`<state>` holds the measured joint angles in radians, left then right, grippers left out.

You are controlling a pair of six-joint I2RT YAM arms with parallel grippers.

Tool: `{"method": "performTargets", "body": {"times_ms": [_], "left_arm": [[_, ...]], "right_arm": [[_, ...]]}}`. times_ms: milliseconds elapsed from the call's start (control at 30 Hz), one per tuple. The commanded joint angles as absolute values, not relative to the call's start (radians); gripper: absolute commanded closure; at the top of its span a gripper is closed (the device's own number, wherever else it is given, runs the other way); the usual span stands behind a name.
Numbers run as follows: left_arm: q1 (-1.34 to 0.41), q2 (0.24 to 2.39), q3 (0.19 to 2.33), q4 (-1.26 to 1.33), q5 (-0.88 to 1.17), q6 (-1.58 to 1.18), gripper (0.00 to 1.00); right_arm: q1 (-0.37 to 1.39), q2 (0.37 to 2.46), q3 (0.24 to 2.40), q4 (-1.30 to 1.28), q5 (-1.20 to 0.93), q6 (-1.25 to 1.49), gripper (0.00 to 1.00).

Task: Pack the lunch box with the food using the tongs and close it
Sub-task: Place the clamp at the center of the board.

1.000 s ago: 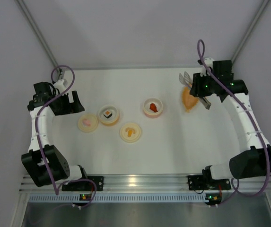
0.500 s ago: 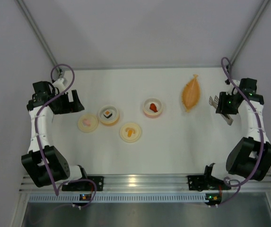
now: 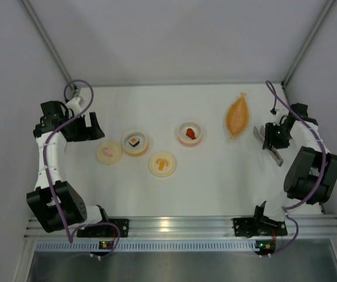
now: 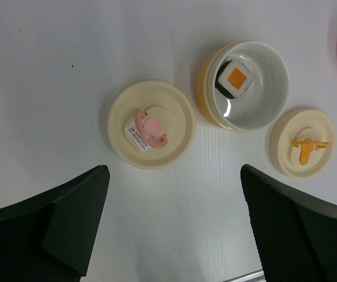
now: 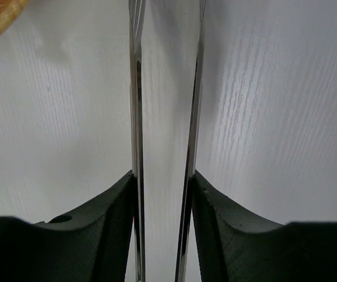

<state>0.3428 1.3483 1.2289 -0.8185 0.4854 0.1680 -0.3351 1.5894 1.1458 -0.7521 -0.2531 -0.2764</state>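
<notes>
1. Clamped in the right hand (image 5: 163,176): the tongs (image 5: 134,106), with one dark finger (image 5: 112,223) pressed against the outer side of each silver arm and only a narrow gap left between the arms.
2. Held at the right edge of the tabletop (image 3: 215,182), just beside the orange leaf-shaped dish (image 3: 237,116) and apart from it; cannot tell whether touching the tabletop.
3. Well apart from this hand, on the left half: the sushi roll (image 4: 236,78), lying inside a white bowl (image 4: 265,108).
4. Spread wide to the left of that bowl, the left hand (image 4: 174,173), grasping nothing and touching nothing.
5. Near the middle, between the sushi bowl and the dish: the red piece (image 3: 189,132), resting in a second small bowl (image 3: 198,128).
</notes>
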Motion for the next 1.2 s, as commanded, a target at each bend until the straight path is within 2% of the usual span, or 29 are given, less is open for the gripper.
{"method": "performTargets", "body": {"times_ms": [0,100,133,400,667,700,800,1067,1167], "left_arm": [[0.348,1.333,1.267,-0.828,0.503,0.21,0.02],[0.348,1.333,1.27,-0.836,0.506,0.232,0.02],[0.348,1.332,1.27,-0.845,0.512,0.238,0.02],[0.348,1.338,1.253,-0.922,0.522,0.34,0.02],[0.348,1.284,1.164,-0.963,0.465,0.439,0.02],[0.348,1.279,1.157,-0.966,0.462,0.448,0.02],[0.348,1.275,1.144,-1.0,0.465,0.477,0.02],[0.348,1.243,1.147,-1.075,0.437,0.509,0.02],[0.348,1.238,1.15,-1.11,0.44,0.532,0.02]], "right_arm": [[-0.334,1.591,1.131,-0.71,-0.273,-0.345,0.6],[-0.334,1.589,1.104,-0.736,-0.27,-0.374,0.59],[-0.336,1.591,1.089,-0.741,-0.267,-0.377,0.53],[-0.334,1.604,1.017,-0.726,-0.239,-0.399,0.38],[-0.334,1.654,0.989,-0.686,-0.216,-0.414,0.34],[-0.334,1.657,0.989,-0.683,-0.215,-0.417,0.31],[-0.334,1.649,0.983,-0.675,-0.213,-0.433,0.13],[-0.336,1.599,1.011,-0.715,-0.239,-0.419,0.01],[-0.334,1.56,1.035,-0.756,-0.27,-0.413,0.01]]}}
